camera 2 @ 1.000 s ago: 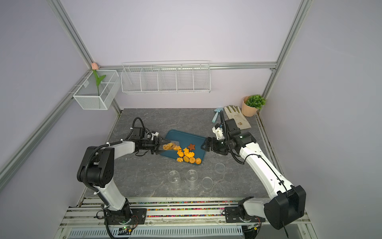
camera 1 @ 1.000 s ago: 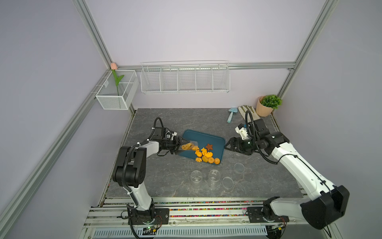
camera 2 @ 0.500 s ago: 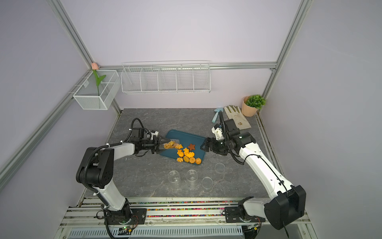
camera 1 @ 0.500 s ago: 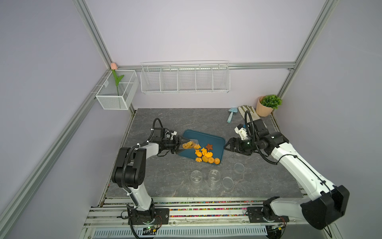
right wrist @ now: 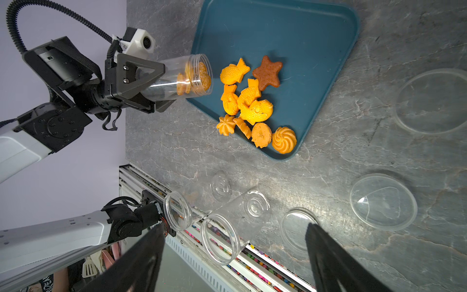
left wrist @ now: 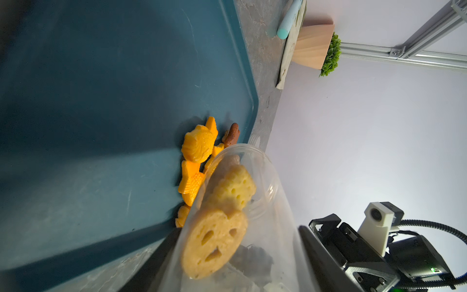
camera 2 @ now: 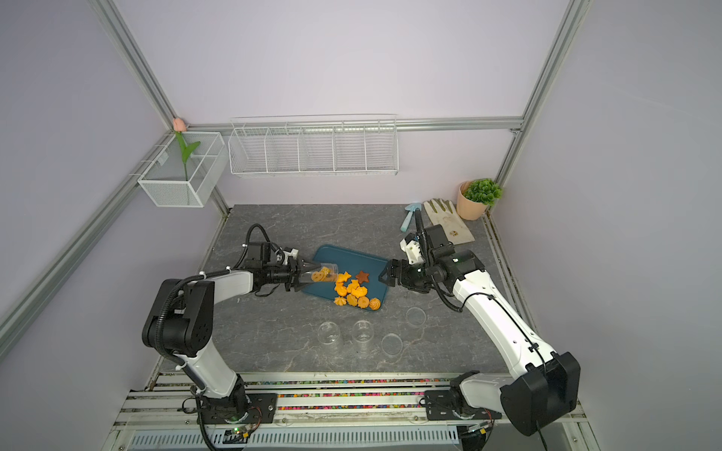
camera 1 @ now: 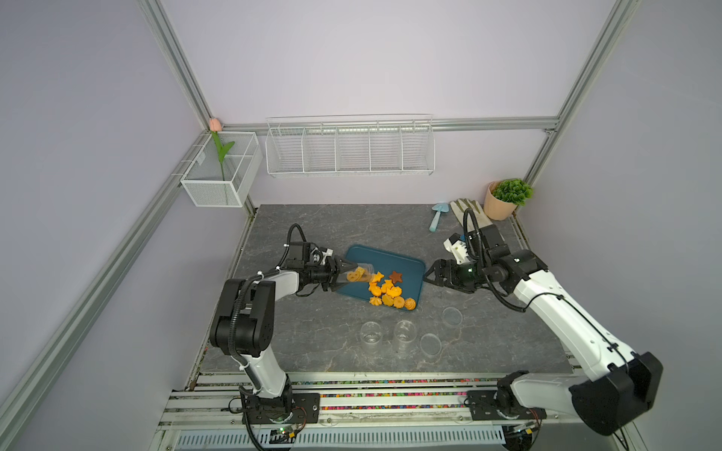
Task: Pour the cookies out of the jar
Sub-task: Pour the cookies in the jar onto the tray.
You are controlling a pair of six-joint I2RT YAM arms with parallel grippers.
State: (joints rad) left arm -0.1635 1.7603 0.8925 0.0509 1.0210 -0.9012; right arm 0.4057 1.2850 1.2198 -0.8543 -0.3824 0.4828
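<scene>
The left hand (camera 1: 343, 275) is clenched on the jar (camera 1: 361, 273), tipped sideways over the tray's (camera 1: 406, 263) left edge at mid-frame. The left wrist view looks along it and shows at least two cookies (left wrist: 222, 215) inside. The right wrist view counts nine on the tray, one of them a brown star (right wrist: 267, 72). The right hand (camera 1: 428, 275) gapes, released. Two empty jars (camera 1: 370, 336) stand on the surface (camera 1: 312, 234).

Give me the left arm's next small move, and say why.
Probably tip the mouth of the jar a little further down over the tray. The left claw grips it roughly level, and a few cookies sit inside near its mouth, while the rest lie on the tray.
</scene>
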